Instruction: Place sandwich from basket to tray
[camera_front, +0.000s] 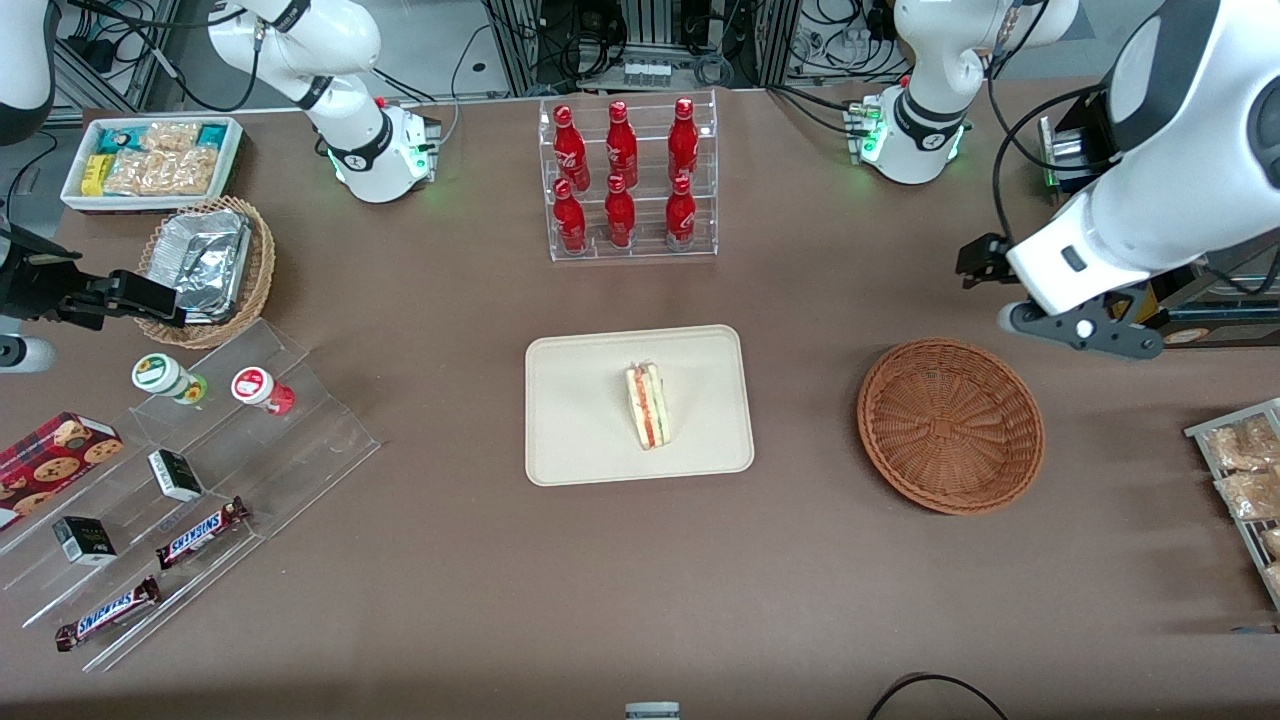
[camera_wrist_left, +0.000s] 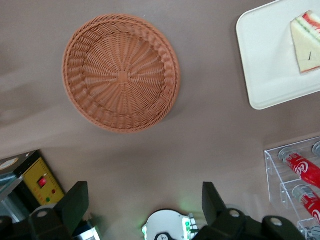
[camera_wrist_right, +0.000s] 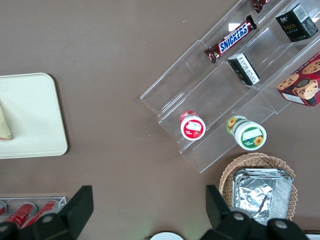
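Brown tabletop (camera_front: 450, 300) fills the front view, with cabling and frame posts along the upper edge. Working arm enters at the upper right of the frame, raised above the table; its gripper (camera_wrist_left: 145, 207) is seen in the wrist view with both dark fingers (camera_wrist_left: 75, 205) spread wide, nothing between them, and bare table beneath.

Tray (camera_front: 570, 440), cream-beige with rounded corners, lies flat at the centre of the frame. Sandwich (camera_front: 648, 405) rests on it, slightly toward the working arm's side of the tray's middle, cut edge showing red and green layers. In the wrist view the same sandwich (camera_wrist_left: 306, 41) is partly cut off by the picture edge.

Basket (camera_front: 950, 425), reddish-brown wicker, sits right of centre in the frame, well apart from the tray and with nothing in it; the wrist view confirms a bare woven floor (camera_wrist_left: 121, 75).

Clear rack of red bottles (camera_front: 628, 180) stands at upper centre, farther from the camera than the tray. Stepped clear display (camera_front: 190, 480) at lower left carries chocolate bars, small boxes and two lidded cups. Tan basket with foil container (camera_front: 205, 262) is at left, a white bin of snacks (camera_front: 152, 160) above it in the frame
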